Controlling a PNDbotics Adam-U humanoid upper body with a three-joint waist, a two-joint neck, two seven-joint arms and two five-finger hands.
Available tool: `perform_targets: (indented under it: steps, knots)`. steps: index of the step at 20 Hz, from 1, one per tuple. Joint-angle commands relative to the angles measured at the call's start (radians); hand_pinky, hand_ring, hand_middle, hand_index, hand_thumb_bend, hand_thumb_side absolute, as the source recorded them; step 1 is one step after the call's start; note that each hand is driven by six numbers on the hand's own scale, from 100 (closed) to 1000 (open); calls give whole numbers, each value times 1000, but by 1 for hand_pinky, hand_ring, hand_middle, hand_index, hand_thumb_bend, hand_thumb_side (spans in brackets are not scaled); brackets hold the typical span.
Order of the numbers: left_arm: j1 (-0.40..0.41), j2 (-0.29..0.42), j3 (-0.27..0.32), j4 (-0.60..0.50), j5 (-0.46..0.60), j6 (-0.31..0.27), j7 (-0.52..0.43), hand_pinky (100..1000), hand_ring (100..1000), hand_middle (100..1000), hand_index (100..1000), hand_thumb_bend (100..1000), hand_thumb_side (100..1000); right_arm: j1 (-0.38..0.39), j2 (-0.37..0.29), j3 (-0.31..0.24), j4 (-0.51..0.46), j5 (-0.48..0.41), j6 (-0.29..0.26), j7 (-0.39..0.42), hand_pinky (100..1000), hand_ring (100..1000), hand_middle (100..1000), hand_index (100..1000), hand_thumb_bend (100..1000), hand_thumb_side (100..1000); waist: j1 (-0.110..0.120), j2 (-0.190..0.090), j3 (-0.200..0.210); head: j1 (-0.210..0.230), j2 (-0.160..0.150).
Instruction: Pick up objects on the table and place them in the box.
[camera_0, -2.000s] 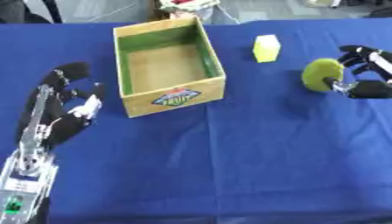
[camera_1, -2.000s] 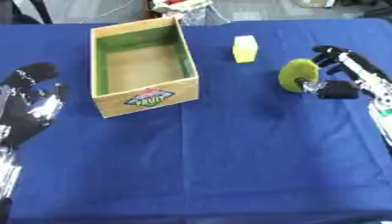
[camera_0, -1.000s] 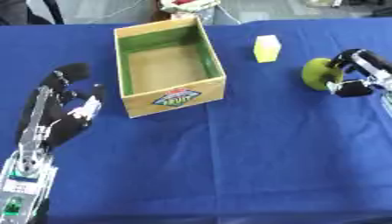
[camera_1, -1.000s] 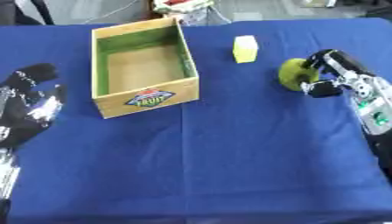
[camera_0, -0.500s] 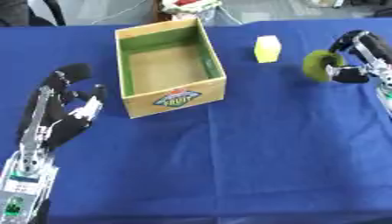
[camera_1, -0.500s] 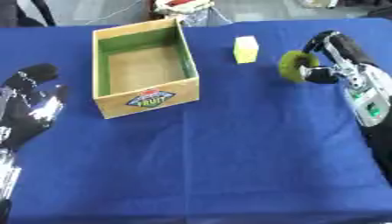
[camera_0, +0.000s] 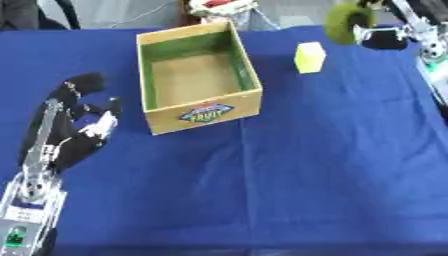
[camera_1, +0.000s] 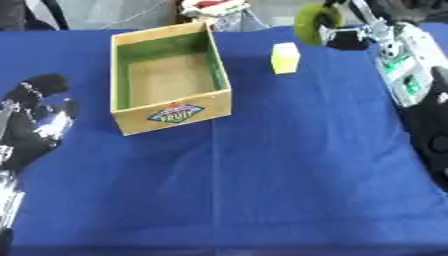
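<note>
The right robot hand (camera_0: 385, 36), partly cut off at the top edge, grips a round green object (camera_0: 348, 19) above the surface (camera_0: 306, 150). Left robot hand (camera_0: 74, 135) rests open beside the box (camera_0: 198, 80).

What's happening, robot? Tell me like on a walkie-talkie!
Right hand shut on green round thing, held up over the table's far right part. Left hand open, idle at left. Box empty. Yellow block on the cloth, right of box.
</note>
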Motion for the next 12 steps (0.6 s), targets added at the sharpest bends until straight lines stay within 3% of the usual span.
perform_targets:
  steps: [1,6,10,12]
  knots:
    - [-16,18,-6,-14,2,-2,-8,528,808,752,807,344,320,-64,19,5,-5,20,-14,14,703,709,627,444,100,100,-2,-12,10,-14,5]
    - [-29,15,-18,-16,7,-4,-19,528,809,753,807,343,320,-137,105,8,67,71,-44,37,712,714,634,453,100,100,-4,0,47,-45,-5]
    - [-38,11,-27,-17,11,-6,-29,528,809,753,807,343,320,-171,186,2,139,199,-76,35,725,717,645,475,100,100,-5,9,75,-73,-19]
    - [-41,9,-30,-18,13,-6,-33,528,809,753,807,344,321,-174,227,-3,174,273,-94,26,731,723,658,536,100,100,-5,12,86,-83,-26]
